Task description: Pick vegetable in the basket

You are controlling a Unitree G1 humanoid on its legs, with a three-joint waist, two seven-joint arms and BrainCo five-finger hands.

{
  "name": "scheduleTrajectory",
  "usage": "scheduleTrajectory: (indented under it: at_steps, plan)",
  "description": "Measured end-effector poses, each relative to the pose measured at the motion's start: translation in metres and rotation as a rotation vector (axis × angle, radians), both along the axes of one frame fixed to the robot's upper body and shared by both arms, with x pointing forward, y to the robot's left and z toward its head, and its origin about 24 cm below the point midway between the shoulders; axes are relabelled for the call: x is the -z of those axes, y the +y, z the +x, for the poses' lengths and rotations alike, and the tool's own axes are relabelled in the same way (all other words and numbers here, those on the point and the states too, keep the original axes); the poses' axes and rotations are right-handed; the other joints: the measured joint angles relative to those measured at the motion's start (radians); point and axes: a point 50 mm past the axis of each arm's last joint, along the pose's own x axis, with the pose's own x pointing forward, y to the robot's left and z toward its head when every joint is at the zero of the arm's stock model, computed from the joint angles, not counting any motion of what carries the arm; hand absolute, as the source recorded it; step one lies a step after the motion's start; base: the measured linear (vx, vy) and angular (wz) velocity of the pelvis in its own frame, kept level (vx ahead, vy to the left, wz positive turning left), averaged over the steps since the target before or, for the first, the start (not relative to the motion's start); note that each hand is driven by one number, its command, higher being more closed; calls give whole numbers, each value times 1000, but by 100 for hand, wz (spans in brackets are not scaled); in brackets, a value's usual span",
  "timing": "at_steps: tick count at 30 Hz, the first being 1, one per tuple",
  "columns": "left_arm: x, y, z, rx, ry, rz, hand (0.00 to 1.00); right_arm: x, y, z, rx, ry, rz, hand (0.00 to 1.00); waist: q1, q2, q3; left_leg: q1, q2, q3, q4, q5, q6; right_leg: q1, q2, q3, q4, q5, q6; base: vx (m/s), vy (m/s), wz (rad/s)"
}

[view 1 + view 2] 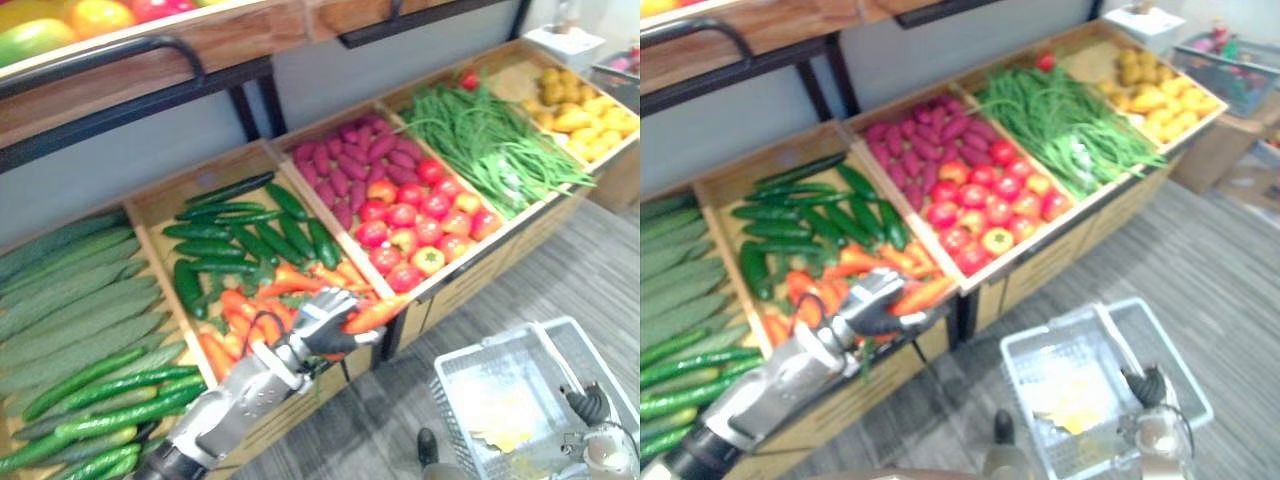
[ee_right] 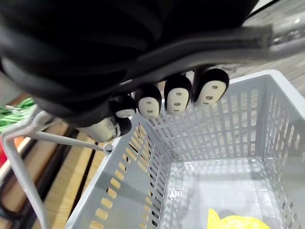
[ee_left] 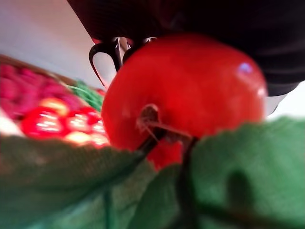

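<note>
Left eye: left hand [image 1: 322, 322] curled round carrot [image 1: 372, 315], over crate [image 1: 143, 235] front edge.
Right eye: right hand [image 1: 1145, 388] at basket [image 1: 1060, 330].
Left wrist: carrot top, leaves [image 3: 238, 181] (floppy).
Right wrist: fingers [image 2: 176, 98] wrapped round handle [image 2: 267, 36].
Handling: probably stiff, light, smooth; grip mid-body, not leaves.

The right hand [image 2: 148, 102] has its dark-tipped fingers [image 2: 209, 87] curled round the grey handle [image 2: 224, 43] of a pale grey plastic basket [image 2: 138, 181] with slotted walls, which hangs beneath it. A yellow item [image 2: 236, 222] lies on the basket's bottom, close to one wall. Past the basket's rim are the wooden front of a produce stand [image 2: 62, 167], a patch of green beans [image 2: 16, 112] and, farther off, grey floor [image 2: 286, 12].
</note>
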Motion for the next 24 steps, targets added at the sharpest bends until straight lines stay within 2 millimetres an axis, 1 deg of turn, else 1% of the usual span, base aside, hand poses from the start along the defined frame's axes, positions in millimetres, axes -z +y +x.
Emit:
scheduleTrajectory:
  at_steps: [1,2,3,4,5,6,7,8,11,12,14,15,17,19,24]
  plan:
    - [1,-16,0,71,11,-5,100,-6,3,1,-40,-13,-10,100,-5,0,-8,12,0,23,0,-6,-1,-2,5,21,1,1,1,13,1,-40]
    - [2,-22,1,96,16,-6,100,-8,5,2,-59,-17,-15,100,-13,-1,-14,14,-1,33,0,-8,-1,-7,6,30,2,1,2,30,-1,-50]
    - [3,-35,2,135,21,-8,100,-13,10,6,-92,-35,-20,100,-24,-1,-18,25,-3,54,-3,-11,-3,-13,10,50,9,3,4,24,-3,-49]
    - [7,-47,6,166,35,-1,100,-18,15,10,-128,-51,-24,100,-29,-2,-18,39,-2,77,-5,-16,-5,-15,14,71,12,3,5,28,-8,-53]
    - [9,-52,7,179,44,4,100,-20,18,12,-148,-57,-25,100,-35,-2,-18,46,-2,91,-7,-19,-7,-15,16,81,13,4,6,10,-9,-50]
    - [14,-63,9,202,63,16,100,-24,23,15,-180,-72,-24,100,-52,-2,-18,57,-3,109,-8,-24,-7,-15,19,98,13,4,7,10,-10,-45]
    - [18,-74,11,228,80,35,100,-28,28,16,-208,-88,-28,100,-57,-1,-19,64,-7,125,-10,-28,-7,-19,21,114,13,6,9,7,-7,-41]
    - [19,-81,12,244,83,36,100,-31,31,17,-224,-97,-29,100,-61,-1,-19,66,-8,136,-10,-31,-7,-24,21,122,13,7,11,5,-10,-37]
    - [29,-107,16,279,123,70,100,-43,50,23,-329,-134,-22,100,-98,-1,-19,76,-13,177,-9,-42,-9,-36,21,156,14,10,16,15,-12,-31]
    - [31,-112,16,283,133,74,100,-44,53,23,-343,-140,-21,100,-102,-1,-19,79,-13,182,-8,-44,-11,-36,23,162,15,10,16,25,-29,-28]
    - [38,-129,19,286,165,99,100,-50,63,23,-392,-169,-10,100,-113,0,-20,81,-12,203,0,-51,-13,-43,26,175,16,10,17,21,-44,-22]
    - [40,-132,20,282,176,103,100,-52,65,23,-404,-176,-4,100,-116,0,-20,80,-12,205,0,-52,-13,-45,27,177,18,10,17,16,-54,-14]
    - [48,-141,22,265,194,139,100,-56,72,24,-435,-196,16,100,-134,0,-20,80,-10,213,1,-53,-15,-47,29,177,19,9,17,5,-56,-5]
    - [58,-146,22,247,231,165,100,-61,77,26,-459,-217,20,100,-138,0,-20,84,-8,222,3,-54,-17,-49,31,181,20,9,17,-8,-57,-8]
    - [67,-153,20,232,248,182,100,-60,77,22,-451,-220,49,100,-144,0,-20,82,-8,229,9,-59,-19,-53,32,185,22,9,17,-19,-60,-4]
